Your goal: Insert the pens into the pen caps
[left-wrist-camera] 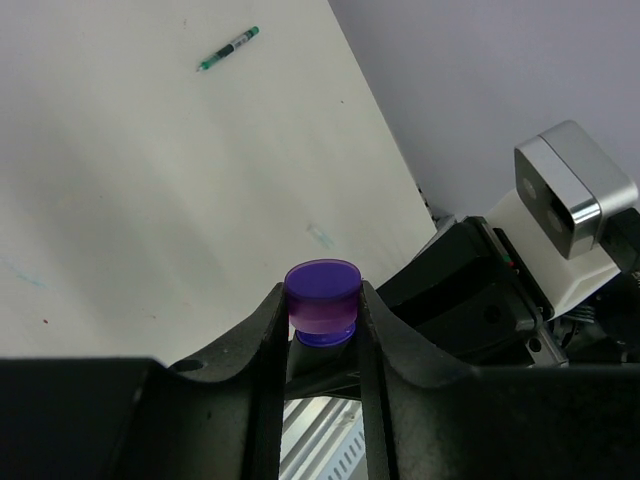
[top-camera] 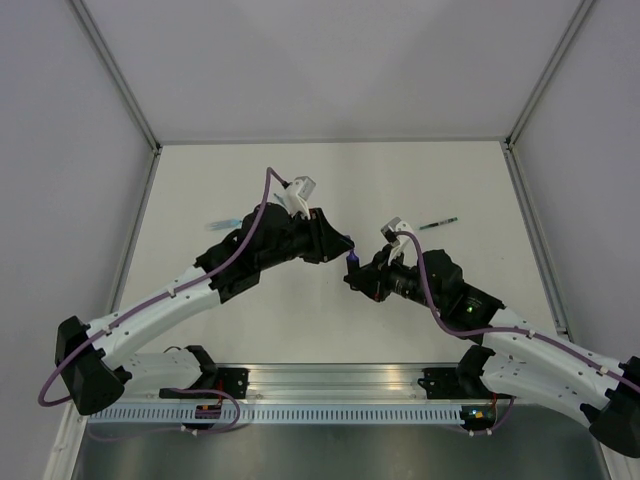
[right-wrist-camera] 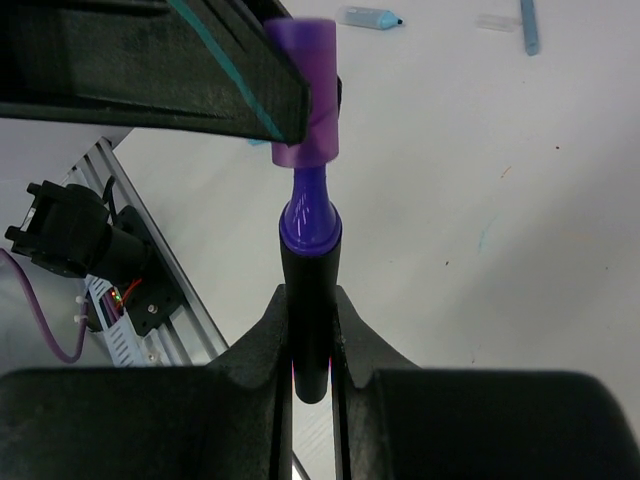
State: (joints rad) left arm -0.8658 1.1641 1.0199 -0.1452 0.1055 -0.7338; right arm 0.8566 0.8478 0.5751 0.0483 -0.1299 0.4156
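Above the middle of the table my left gripper (top-camera: 349,246) (left-wrist-camera: 322,312) is shut on the tiny purple pen cap (left-wrist-camera: 322,293) (right-wrist-camera: 305,90) (top-camera: 352,258). Facing it from below, my right gripper (top-camera: 356,276) (right-wrist-camera: 312,312) is shut on the stubby black-and-purple marker (right-wrist-camera: 311,270). The marker's purple nose sits in the mouth of the cap, in line with it. A thin dark green pen (top-camera: 438,224) (left-wrist-camera: 228,48) lies on the table at the back right. A light blue marker (right-wrist-camera: 370,17) (top-camera: 222,222) lies at the back left, with a slim bluish cap (right-wrist-camera: 529,25) near it.
White table (top-camera: 330,180) between grey side walls. A small clear piece (right-wrist-camera: 493,20) lies between the light blue marker and the slim cap. The metal rail (top-camera: 340,385) with both arm bases runs along the near edge.
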